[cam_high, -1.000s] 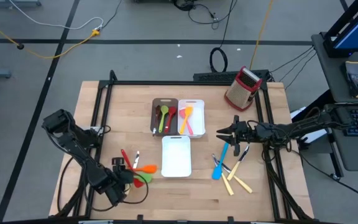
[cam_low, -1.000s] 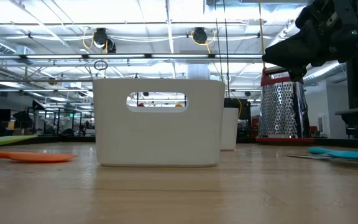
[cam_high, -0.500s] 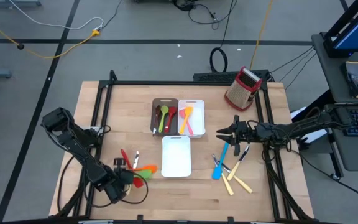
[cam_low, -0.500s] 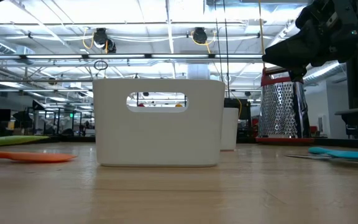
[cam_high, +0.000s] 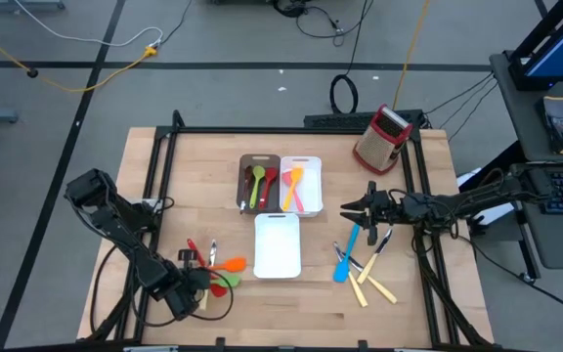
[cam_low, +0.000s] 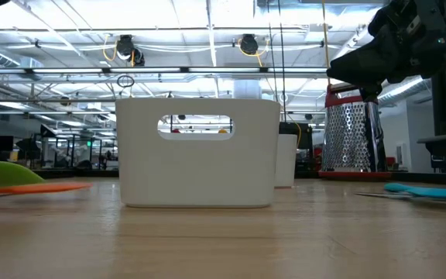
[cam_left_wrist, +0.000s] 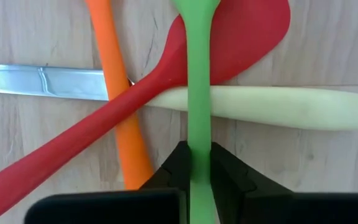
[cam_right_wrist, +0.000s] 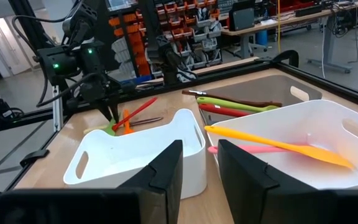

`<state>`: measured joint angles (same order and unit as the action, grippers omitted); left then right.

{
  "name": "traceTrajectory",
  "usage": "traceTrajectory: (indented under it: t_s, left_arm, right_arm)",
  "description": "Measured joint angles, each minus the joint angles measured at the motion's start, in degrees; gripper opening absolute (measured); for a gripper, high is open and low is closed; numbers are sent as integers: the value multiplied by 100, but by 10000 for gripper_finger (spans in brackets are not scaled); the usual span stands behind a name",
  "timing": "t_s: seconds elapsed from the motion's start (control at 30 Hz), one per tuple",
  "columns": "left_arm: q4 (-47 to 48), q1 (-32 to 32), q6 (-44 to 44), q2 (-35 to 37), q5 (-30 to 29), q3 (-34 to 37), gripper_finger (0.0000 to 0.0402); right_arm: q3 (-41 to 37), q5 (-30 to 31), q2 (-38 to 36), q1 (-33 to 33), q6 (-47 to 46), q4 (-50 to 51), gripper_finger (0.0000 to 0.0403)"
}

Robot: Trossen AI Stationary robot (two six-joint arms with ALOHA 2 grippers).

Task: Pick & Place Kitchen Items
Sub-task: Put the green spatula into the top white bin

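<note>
The green spoon (cam_left_wrist: 199, 93), smooth and matte with a slim straight handle, is pinched between the pressed-in fingers of the left gripper (cam_left_wrist: 196, 163) near the table's (cam_high: 164, 176) front left corner. It is crossed over a glossy red spatula (cam_left_wrist: 166, 74) with a broad rounded blade, an orange spoon (cam_left_wrist: 120, 93) and a metal knife (cam_left_wrist: 253, 107) with a rounded cream handle, all lying on the pale wood grain. The left arm is folded low over this pile.

The right gripper (cam_high: 346, 209) is held level above the table near the right edge, jaws parted and empty, pointed toward the white tray (cam_right_wrist: 135, 155). A blue spatula (cam_high: 345, 256) and cream-handled knives (cam_high: 371, 284) are scattered just beneath it.
</note>
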<state>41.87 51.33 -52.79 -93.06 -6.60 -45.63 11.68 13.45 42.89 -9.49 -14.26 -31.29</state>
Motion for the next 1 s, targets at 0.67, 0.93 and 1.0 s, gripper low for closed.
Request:
traceTrajectory:
  t_s: [0.67,0.93,1.0]
  left_arm:
    - [564,4,-828,1066,-133,-334,7]
    - [487,-10,-1658,1701,-704,-343,5]
    - [434,-55,-1946,1893,-972,-345,4]
  right_arm:
    - [0,0,-2,1,0,-16,93]
    - [0,0,-2,2,0,-16,93]
    - [0,0,-2,2,0,-16,93]
